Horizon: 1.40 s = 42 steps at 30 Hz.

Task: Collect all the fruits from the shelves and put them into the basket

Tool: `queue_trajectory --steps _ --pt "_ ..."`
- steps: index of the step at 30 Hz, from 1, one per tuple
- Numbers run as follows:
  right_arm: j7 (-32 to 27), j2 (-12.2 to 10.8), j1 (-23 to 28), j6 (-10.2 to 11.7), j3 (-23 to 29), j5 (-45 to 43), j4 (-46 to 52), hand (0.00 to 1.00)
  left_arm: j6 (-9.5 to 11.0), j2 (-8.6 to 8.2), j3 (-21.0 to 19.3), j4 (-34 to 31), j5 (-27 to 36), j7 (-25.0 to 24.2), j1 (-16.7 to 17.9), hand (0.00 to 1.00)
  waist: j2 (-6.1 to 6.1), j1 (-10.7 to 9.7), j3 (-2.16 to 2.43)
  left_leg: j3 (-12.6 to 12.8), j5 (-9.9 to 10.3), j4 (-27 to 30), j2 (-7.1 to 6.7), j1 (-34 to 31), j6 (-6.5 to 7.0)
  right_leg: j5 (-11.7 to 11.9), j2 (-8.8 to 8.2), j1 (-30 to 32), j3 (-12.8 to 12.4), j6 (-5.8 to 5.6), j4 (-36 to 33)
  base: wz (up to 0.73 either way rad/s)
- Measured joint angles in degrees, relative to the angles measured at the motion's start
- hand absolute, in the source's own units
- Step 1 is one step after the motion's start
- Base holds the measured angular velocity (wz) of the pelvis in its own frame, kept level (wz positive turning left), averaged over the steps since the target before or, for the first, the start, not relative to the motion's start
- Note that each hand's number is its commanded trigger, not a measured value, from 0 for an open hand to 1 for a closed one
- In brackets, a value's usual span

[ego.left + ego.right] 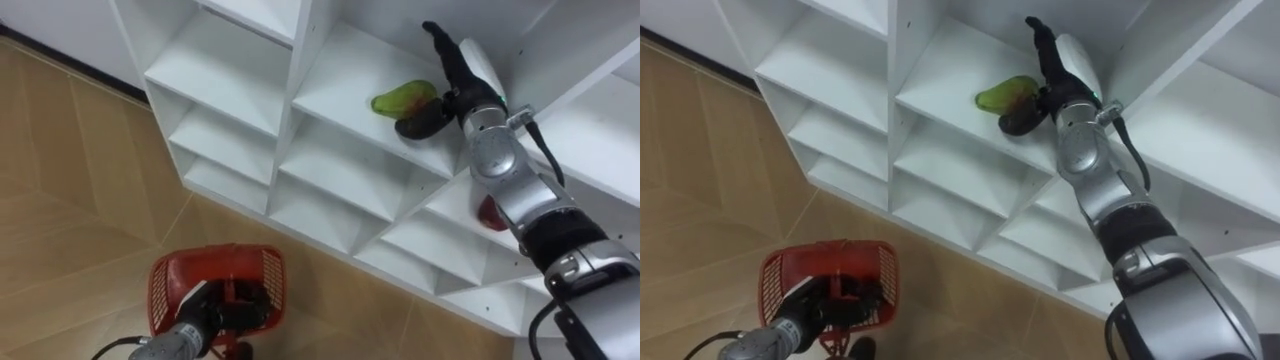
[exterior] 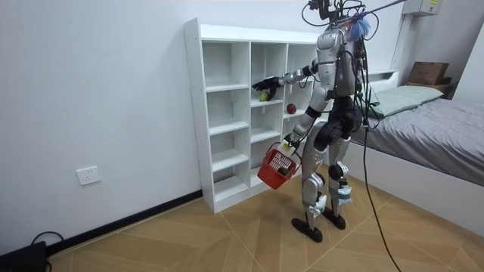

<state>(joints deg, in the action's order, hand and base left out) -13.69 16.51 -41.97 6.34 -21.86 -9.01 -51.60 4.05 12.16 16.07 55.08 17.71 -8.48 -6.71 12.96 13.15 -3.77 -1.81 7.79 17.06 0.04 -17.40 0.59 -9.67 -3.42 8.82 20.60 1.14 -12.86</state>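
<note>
My right hand point(image 1: 463, 74) is inside an upper compartment of the white cubby shelf point(image 1: 340, 70). Its fingers point(image 1: 437, 40) are stretched straight toward 12 o'clock, and the thumb point(image 1: 421, 122) is bent in against the green fruit point(image 1: 403, 98). I read it as spread wide, touching the fruit but not closed round it. The fruit lies on the shelf board at about 9 o'clock from my palm.

A red fruit point(image 1: 488, 213) sits one compartment down, at 5 o'clock from the green one, half hidden behind my forearm.

My left hand point(image 1: 222, 312) is low at 7 o'clock in the eye views, fingers wrapped round the handle of a red mesh basket point(image 1: 266, 272). The basket hangs over the herringbone wood floor point(image 1: 60, 200). I can't tell what is in it.

The room view gives me the wider setting. The robot stands upright, facing the shelf. The shelf is backed against a plain white wall point(image 2: 98, 91) with a socket point(image 2: 88, 175) low at 8 o'clock. A bed point(image 2: 431, 121) lies at 3 o'clock behind the robot, and a cardboard box point(image 2: 427, 72) sits at 2 o'clock.
</note>
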Motion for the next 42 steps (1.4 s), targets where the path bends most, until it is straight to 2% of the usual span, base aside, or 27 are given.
queue_trajectory --steps 13,19,26,30,34,36,37,38,39,40,42 --pt "2.06 0.86 0.02 -0.05 -0.06 -0.15 -1.99 0.00 -0.05 0.02 -0.10 -0.05 -0.71 -0.75 -0.08 1.00 -0.12 1.33 0.09 -0.04 0.00 0.46 0.11 0.01 0.00 0.12 0.51 -0.16 -0.01 0.19 -0.01 0.00" --pt "2.95 0.87 0.11 -0.11 -0.04 -0.95 -2.34 0.00 -1.13 0.00 -0.18 -1.24 -2.48 -1.29 -0.13 1.00 -0.13 1.41 0.14 -0.09 -0.01 0.59 0.13 0.02 0.00 0.16 0.53 -0.15 -0.01 0.24 -0.05 0.00" --pt "3.69 0.87 0.39 -0.08 -0.05 -1.95 -2.79 0.00 -1.28 -0.01 -0.16 -1.23 -2.48 -1.37 -0.13 1.00 -0.12 1.47 0.16 -0.10 -0.04 0.67 0.14 0.15 -0.02 0.16 0.52 -0.24 -0.01 0.25 -0.22 0.00" --pt "4.91 0.89 0.47 -0.17 -1.87 -2.31 -4.03 0.00 -1.51 -0.03 -0.07 -1.23 -2.42 -2.00 -0.18 1.00 -0.12 1.44 0.17 -0.10 -0.16 0.72 0.13 0.27 -0.02 0.16 0.46 -0.21 -0.07 0.25 -0.75 0.00" --pt "6.25 0.96 0.46 -0.28 -2.21 -2.64 -5.06 0.00 -1.52 -0.12 -0.13 -1.22 -2.58 -2.01 -0.16 1.00 -0.20 1.90 0.18 -0.16 -0.29 0.52 0.15 0.12 -0.03 0.22 0.52 -0.08 -0.22 0.35 -0.78 0.00" --pt "6.48 1.47 0.46 -0.95 -2.05 -2.64 -5.36 0.00 -1.52 -0.30 -0.14 -1.22 -2.79 -2.11 -0.26 1.00 -0.24 2.84 0.20 -0.16 -0.32 0.47 0.17 0.09 -0.04 0.32 0.56 0.01 -0.51 0.47 -0.78 0.00" --pt "6.84 1.84 0.44 -0.97 -2.02 -2.53 -5.84 0.06 -1.52 -0.37 -0.17 -1.22 -2.78 -2.17 -0.26 1.00 -0.28 3.14 0.22 -0.24 -0.37 0.46 0.17 0.10 -0.05 0.34 0.57 -0.01 -0.50 0.48 -0.78 0.00" --pt "6.96 2.00 0.40 -0.97 -2.02 -2.50 -5.98 0.46 -1.52 -0.37 -0.17 -1.22 -2.77 -2.19 -0.27 1.00 -0.29 3.26 0.22 -0.29 -0.43 0.44 0.16 0.10 -0.04 0.35 0.57 -0.01 -0.49 0.48 -0.78 0.03" --pt "7.21 2.22 0.36 -1.00 -2.00 -2.46 -6.11 0.66 -1.52 -0.35 -0.17 -1.22 -2.72 -2.20 -0.27 1.00 -0.29 3.50 0.22 -0.31 -0.53 0.42 0.17 0.10 -0.04 0.38 0.57 -0.01 -0.48 0.50 -0.78 0.00" --pt "7.54 2.38 0.36 -1.00 -2.00 -2.45 -6.19 1.00 -1.52 -0.35 -0.16 -1.22 -2.70 -2.20 -0.27 1.00 -0.29 3.69 0.22 -0.32 -0.57 0.39 0.17 0.09 -0.06 0.40 0.58 -0.01 -0.47 0.52 -0.78 0.00" --pt "7.71 2.61 0.36 -1.02 -1.95 -2.44 -6.31 1.00 -1.52 -0.34 -0.17 -1.22 -2.70 -2.20 -0.27 1.00 -0.30 3.98 0.23 -0.34 -0.60 0.37 0.17 0.10 -0.08 0.41 0.59 -0.01 -0.47 0.55 -0.78 0.00"
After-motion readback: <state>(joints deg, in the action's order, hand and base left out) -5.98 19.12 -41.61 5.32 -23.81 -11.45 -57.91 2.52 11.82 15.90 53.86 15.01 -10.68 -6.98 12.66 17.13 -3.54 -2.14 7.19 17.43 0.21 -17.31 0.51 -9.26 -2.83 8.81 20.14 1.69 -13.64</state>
